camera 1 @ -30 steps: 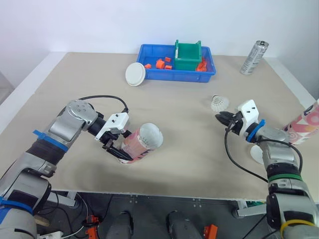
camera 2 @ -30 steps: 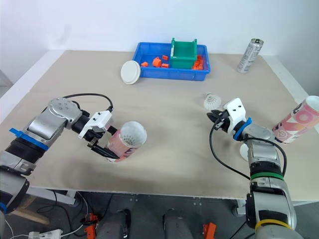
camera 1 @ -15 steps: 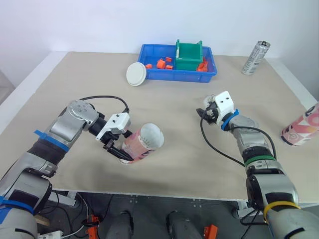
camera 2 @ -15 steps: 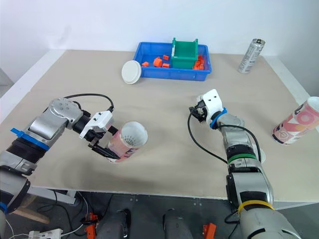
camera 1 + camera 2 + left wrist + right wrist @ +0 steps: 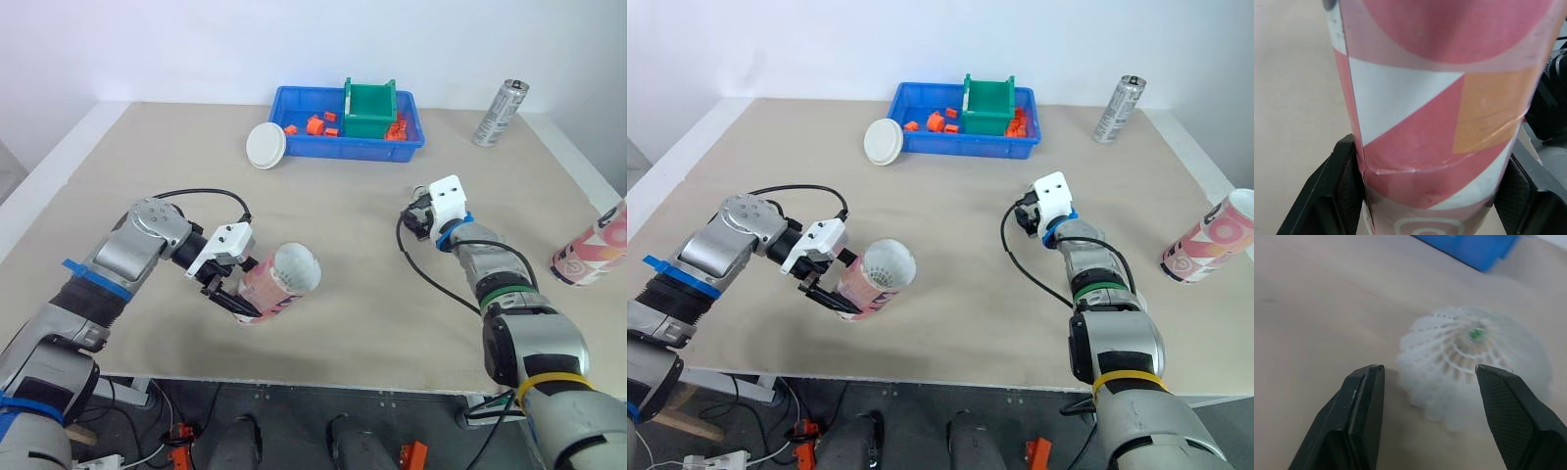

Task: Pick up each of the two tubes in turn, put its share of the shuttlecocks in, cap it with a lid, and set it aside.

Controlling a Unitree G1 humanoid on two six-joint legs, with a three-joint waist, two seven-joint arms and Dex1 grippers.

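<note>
The tube (image 5: 1440, 122) in the left wrist view is patterned in red-pink, white and orange geometric blocks; the second tube (image 5: 590, 253) is marked in pink with pale swirls. The shuttlecock (image 5: 1474, 367) is shown white, with a green dot at its centre. The lid (image 5: 265, 146) is seen as white, the bin (image 5: 353, 149) blue, the box (image 5: 368, 110) green, the small parts (image 5: 314, 124) orange, the can (image 5: 500, 114) silver, the table (image 5: 353, 225) beige.

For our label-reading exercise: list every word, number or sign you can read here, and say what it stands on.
No text can be read.
On the can: print too small to read.
On the held tube: coloured shapes and a cut-off white emblem, no words.
On the other tube: a small emblem, too small to read.
</note>
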